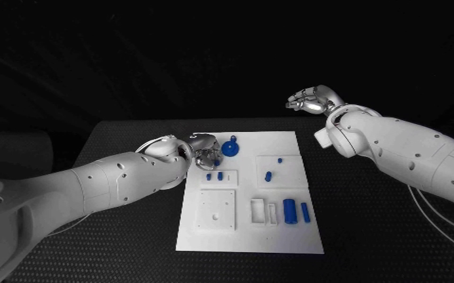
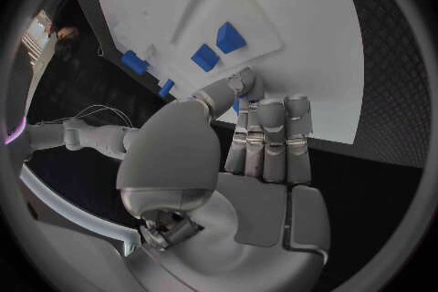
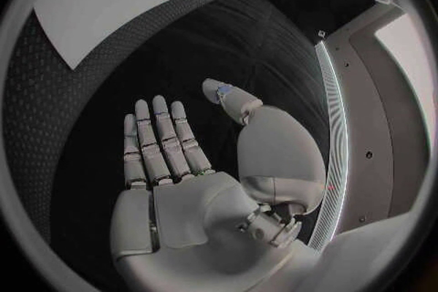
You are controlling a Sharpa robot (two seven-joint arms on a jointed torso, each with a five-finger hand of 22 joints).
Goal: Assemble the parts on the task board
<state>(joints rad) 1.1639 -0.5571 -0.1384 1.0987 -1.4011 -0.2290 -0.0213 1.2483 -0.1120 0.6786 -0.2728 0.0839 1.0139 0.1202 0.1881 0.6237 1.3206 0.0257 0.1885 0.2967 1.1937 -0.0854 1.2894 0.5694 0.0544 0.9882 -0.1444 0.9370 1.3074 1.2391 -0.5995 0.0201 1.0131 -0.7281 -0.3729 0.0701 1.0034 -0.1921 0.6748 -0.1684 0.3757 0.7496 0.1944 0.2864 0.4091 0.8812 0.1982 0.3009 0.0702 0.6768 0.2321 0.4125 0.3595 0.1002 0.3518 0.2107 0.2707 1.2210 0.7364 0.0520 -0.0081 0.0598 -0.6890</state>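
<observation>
The white task board [image 1: 255,240] lies in the middle of the table. My left hand [image 1: 201,152] hovers over its far left part, beside a round blue part [image 1: 230,147]. In the left wrist view the thumb and a finger are opening around a small blue part [image 2: 236,106], mostly hidden between them, on the board [image 2: 301,29]. Two small blue blocks [image 2: 204,57] stand in a raised recess just beyond the fingers. My right hand [image 1: 312,102] is raised past the board's far right corner, fingers spread and nothing in it [image 3: 182,153].
Two blue cylinders [image 1: 289,211] lie near the board's right front beside white slots [image 1: 258,209]. Small blue pegs [image 1: 268,176] sit in the right middle panel. A white raised plate [image 1: 216,209] occupies the left front. Black table surrounds the board.
</observation>
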